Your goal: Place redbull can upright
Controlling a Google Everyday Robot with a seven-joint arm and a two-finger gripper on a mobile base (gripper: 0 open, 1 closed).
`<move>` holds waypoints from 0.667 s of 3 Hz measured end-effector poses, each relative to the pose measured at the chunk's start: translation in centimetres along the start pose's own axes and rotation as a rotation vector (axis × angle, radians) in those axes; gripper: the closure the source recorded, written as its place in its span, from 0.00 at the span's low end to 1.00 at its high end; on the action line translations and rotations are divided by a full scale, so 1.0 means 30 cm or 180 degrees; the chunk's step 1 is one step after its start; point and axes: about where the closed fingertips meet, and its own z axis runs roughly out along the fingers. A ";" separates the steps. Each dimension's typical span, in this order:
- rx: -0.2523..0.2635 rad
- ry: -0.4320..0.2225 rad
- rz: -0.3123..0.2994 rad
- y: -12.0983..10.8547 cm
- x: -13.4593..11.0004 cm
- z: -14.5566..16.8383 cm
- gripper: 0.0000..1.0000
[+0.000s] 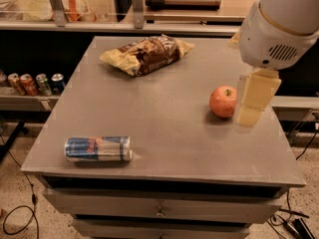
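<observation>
The redbull can (98, 149) lies on its side near the front left corner of the grey table (164, 133), its length running left to right, silver top to the right. My gripper (251, 103) hangs over the right side of the table, just right of a red apple (223, 101) and far from the can. Its cream fingers (256, 96) point downward.
A chip bag (146, 54) lies at the back of the table. Several small cans (31, 83) stand in a row on a low shelf to the left. A counter with rails runs behind the table. Cables lie on the floor at both sides.
</observation>
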 end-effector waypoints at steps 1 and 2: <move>-0.0121 -0.0042 -0.0310 0.014 -0.188 0.087 0.00; -0.0119 -0.0049 -0.0308 0.016 -0.192 0.088 0.00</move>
